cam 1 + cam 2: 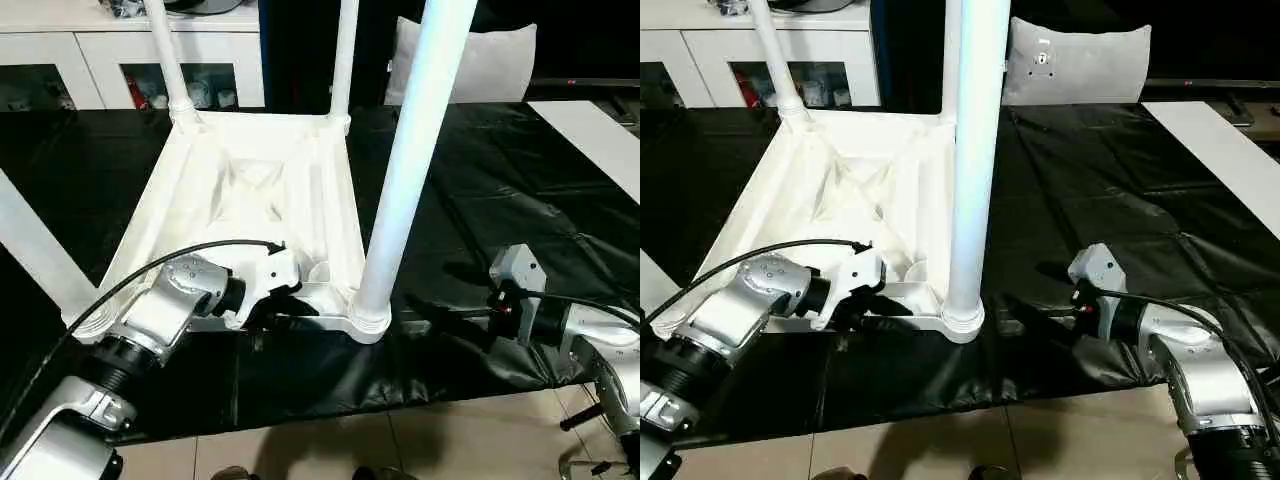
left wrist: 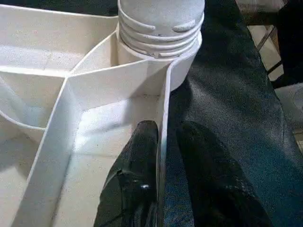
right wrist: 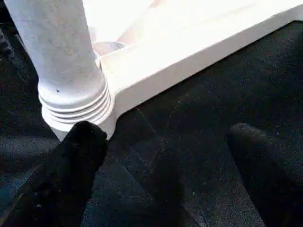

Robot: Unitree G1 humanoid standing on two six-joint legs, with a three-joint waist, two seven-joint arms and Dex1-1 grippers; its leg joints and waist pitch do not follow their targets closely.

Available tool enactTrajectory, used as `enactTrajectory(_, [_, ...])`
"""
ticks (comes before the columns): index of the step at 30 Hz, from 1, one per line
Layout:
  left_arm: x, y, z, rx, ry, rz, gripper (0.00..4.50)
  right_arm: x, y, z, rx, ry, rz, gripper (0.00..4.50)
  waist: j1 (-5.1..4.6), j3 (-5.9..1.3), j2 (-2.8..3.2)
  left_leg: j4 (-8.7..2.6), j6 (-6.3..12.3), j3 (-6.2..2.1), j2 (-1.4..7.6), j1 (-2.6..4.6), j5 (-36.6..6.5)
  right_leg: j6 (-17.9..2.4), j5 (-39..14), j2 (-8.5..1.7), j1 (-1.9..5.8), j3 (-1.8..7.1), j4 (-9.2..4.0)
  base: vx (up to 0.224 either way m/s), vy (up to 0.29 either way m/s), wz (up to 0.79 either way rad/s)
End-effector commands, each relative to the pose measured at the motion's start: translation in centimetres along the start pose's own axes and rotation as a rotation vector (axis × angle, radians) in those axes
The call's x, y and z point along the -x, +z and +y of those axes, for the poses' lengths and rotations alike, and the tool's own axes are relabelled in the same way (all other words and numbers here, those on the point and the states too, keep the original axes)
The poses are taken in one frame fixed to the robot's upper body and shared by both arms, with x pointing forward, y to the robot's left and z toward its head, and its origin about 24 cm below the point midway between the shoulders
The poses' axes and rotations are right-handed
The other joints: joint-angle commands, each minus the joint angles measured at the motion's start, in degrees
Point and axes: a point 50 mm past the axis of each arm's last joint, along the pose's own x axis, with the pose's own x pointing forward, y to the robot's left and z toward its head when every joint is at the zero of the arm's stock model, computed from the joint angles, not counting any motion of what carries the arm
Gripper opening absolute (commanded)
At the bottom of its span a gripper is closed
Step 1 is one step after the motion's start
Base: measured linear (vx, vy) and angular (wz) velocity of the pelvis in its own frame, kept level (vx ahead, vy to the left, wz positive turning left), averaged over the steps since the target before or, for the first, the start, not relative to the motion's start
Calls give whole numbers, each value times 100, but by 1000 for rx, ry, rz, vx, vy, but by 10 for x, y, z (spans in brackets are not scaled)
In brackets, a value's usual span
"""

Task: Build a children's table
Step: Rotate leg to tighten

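The left hand sits low in the left wrist view with its two black fingers narrowed astride the thin side wall of the children's table, one finger inside the ribbed underside, the other outside over the black cover; they are still closing on that wall. In the left eye view it lies at lower centre, just left of the near corner socket. The right hand stands wide open, holding nothing, its fingers spread over the black sheet at the bottom of the right wrist view, one fingertip just beside the ringed base of the near leg.

The table lies upside down on the desk, filling the middle of the left eye view, with legs rising from its corners; the near leg runs up out of the top of the frame, two more stand at the upper left and upper centre, and a fourth slants at the left edge.

The risks, as I judge them: a pinch on so thin a wall may slip or bend it if the left arm pulls. The tall near leg gives leverage, so a nudge from the open right hand could tilt it or loosen it in its socket if it is not fully seated. The slick cover could let the whole top slide.
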Motion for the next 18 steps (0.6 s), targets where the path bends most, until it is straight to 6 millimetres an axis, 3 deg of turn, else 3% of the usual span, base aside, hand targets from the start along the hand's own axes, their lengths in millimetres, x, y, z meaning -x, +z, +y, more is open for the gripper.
enactTrajectory(1, [-1, 1, -3, 12, -28, -23, 58, 0, 12, 1, 22, 12, -24, 450, 40, -431, -22, -440, 327, -72, 210, 8, -1273, -905, -2458, -358, 341, 288, -473, 0, 0, 0])
enactTrajectory(7, [-1, 1, -3, 10, -24, -25, 9, -1, 16, 5, 27, 20, -29, 450, 44, -434, -12, -438, 328, -66, 210, 5, -1213, -1005, -2212, -352, 344, 295, -444, 0, 0, 0])
enactTrajectory(18, [0, 2, -4, 14, -25, -45, 9, -2, 21, 6, 30, 30, -23, 450, 41, -413, 0, -442, 294, -68, 206, 9, -1271, -981, -2289, -357, 345, 296, -455, 0, 0, 0])
